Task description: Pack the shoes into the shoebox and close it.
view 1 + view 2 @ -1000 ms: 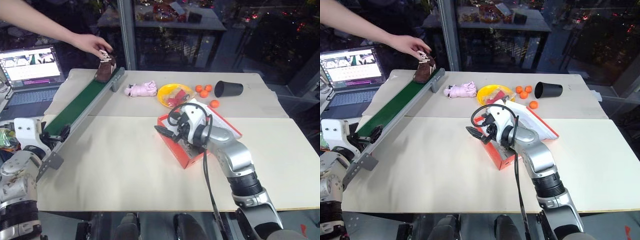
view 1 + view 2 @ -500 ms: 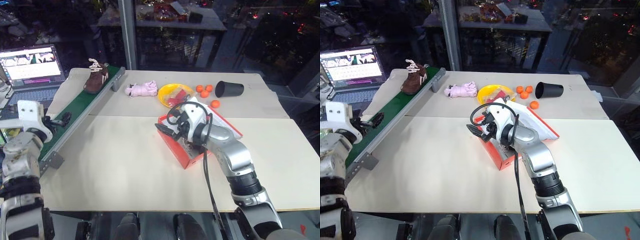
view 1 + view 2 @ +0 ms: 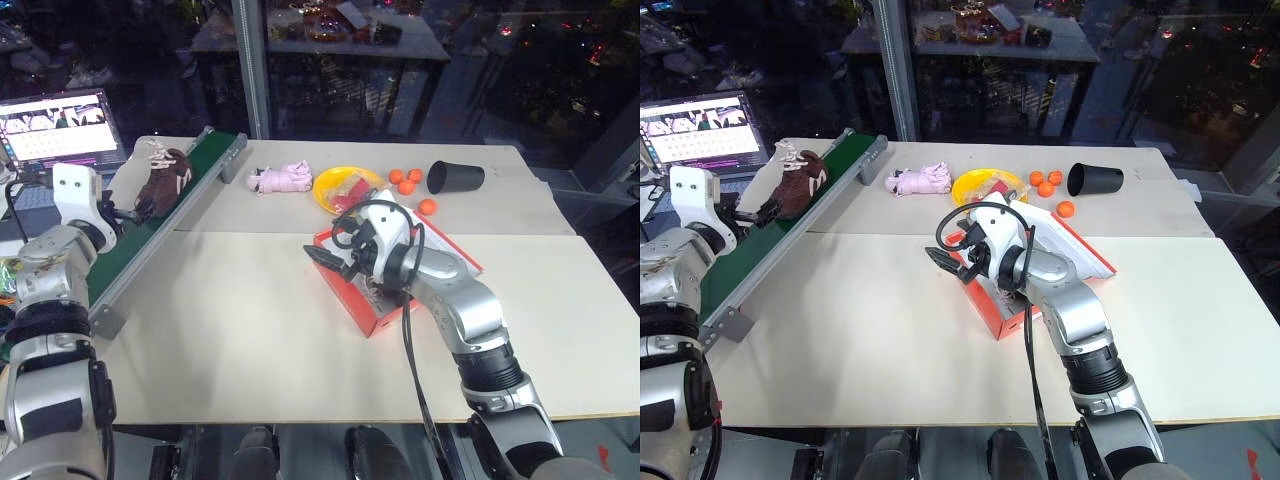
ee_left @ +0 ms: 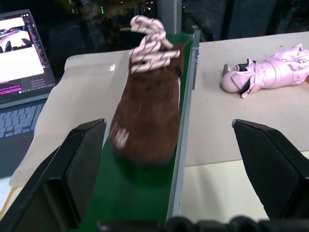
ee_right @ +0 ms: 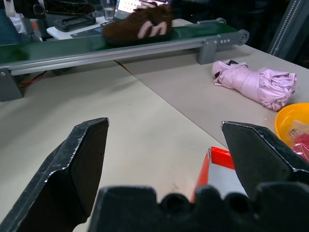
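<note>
Left eye view: the robot lines up on a shoe riding the green belt

The table (image 3: 250,330) carries the conveyor (image 3: 150,235) along its left side, and the shoebox (image 3: 375,305) lies open near the middle, with the right gripper (image 3: 322,258) hanging over its left edge, fingers spread wide and empty. A brown shoe (image 4: 149,118) sits on the belt, laces at the far end, and the left gripper (image 4: 171,169) faces it level with fingers (image 4: 79,159) wide apart and nothing between them. To grasp well, the robot should probably keep the fingers straddling the shoe's body, advance until the sides lie between the pads, and close low on the upper rather than on the loose laces; the belt's metal rail beside the right-hand finger looks like the likeliest snag
</note>
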`<state>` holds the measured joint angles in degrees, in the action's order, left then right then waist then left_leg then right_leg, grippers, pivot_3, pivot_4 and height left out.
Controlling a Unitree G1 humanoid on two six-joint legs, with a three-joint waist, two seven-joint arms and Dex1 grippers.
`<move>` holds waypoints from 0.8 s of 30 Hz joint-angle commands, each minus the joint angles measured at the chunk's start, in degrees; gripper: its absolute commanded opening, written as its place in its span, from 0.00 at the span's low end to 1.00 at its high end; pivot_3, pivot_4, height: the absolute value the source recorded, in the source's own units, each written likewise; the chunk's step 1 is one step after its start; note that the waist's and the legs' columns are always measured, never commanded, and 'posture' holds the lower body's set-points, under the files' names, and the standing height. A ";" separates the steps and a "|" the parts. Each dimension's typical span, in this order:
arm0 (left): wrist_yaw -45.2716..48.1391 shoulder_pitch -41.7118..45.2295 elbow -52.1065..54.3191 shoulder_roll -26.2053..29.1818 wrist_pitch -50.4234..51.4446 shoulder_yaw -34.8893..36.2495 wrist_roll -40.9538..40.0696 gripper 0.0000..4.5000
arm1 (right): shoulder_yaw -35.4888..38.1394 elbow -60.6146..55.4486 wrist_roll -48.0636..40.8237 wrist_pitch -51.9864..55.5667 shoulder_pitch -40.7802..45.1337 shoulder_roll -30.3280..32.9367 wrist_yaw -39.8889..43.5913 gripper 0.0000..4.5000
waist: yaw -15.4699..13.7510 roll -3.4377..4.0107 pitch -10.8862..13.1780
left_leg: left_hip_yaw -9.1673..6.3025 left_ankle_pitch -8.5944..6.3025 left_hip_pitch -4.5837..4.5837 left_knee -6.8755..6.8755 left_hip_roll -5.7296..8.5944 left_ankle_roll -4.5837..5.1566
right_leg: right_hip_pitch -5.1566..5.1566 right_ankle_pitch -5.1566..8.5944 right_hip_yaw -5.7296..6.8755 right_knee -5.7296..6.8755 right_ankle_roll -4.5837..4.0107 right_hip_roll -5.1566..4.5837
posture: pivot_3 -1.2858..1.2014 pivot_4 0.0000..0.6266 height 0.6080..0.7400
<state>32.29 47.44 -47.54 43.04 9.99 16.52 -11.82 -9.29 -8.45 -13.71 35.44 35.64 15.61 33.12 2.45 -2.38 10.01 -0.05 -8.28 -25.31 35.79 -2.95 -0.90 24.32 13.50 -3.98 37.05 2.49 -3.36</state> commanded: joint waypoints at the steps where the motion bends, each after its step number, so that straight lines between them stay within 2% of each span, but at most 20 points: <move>1: -0.33 2.00 -1.45 2.00 -2.22 0.29 0.78 1.00 | 0.41 -1.02 0.07 -0.38 1.26 0.41 -0.05 0.98 | 0.02 0.00 0.00 | 0.00 0.00 0.00 0.00 0.00 0.00 | 0.00 0.00 0.00 0.00 0.00 0.00 | 0.52 0.24 1.00; 10: -2.22 0.83 -8.25 3.92 -1.83 -0.21 2.95 1.00 | -0.18 0.19 0.10 -0.94 1.69 0.71 0.87 0.98 | 0.00 -0.02 0.01 | 0.00 0.00 0.00 0.00 0.00 0.00 | 0.01 0.00 0.00 0.02 0.01 0.00 | 0.52 0.24 1.00; 18: 1.26 -0.29 -12.43 3.63 1.15 -1.01 2.95 1.00 | -0.39 0.37 -0.06 -0.83 2.67 0.83 1.07 0.98 | -0.21 -0.05 0.00 | -0.01 0.00 0.01 0.00 0.00 0.00 | 0.00 0.00 0.01 0.04 0.00 0.00 | 0.52 0.24 1.00; 20: 0.96 -0.17 -12.99 3.57 1.48 -0.45 2.54 0.88 | -0.39 0.36 -0.01 -0.79 2.67 1.04 1.15 1.00 | -0.47 -0.05 0.00 | 0.00 0.00 0.01 0.01 0.00 0.00 | -0.01 0.00 0.01 0.05 0.00 0.00 | 0.52 0.24 1.00; 21: 0.86 -0.06 -13.28 3.55 1.50 -0.19 2.39 0.86 | -0.39 0.30 0.04 -0.75 2.62 1.14 1.17 1.00 | -0.67 -0.05 0.00 | 0.00 0.00 0.01 0.01 0.00 0.00 | -0.01 0.00 0.01 0.05 0.01 -0.01 | 0.52 0.24 1.00; 22: 0.92 0.04 -13.41 3.52 1.44 -0.07 2.30 0.75 | -0.35 0.26 0.05 -0.70 2.59 1.20 1.18 1.00 | -0.82 -0.05 0.00 | 0.00 0.00 0.01 0.02 0.00 0.00 | -0.03 0.00 0.02 0.05 0.01 -0.01 | 0.52 0.24 1.00; 24: 0.71 0.46 -13.69 3.40 0.54 0.07 2.27 0.64 | -0.36 0.10 0.16 -0.59 2.43 1.39 1.19 1.00 | -1.22 -0.05 0.00 | 0.00 0.00 0.02 0.03 0.00 0.00 | -0.03 0.00 0.02 0.06 0.01 -0.01 | 0.52 0.24 1.00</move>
<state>33.21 46.85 -60.42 46.16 11.07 16.14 -9.22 -10.37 -6.67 -13.58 35.43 37.32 16.61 34.26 1.23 -2.43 10.01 -0.05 -8.28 -25.29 35.82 -2.95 -0.90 24.29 13.51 -3.95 37.11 2.50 -3.37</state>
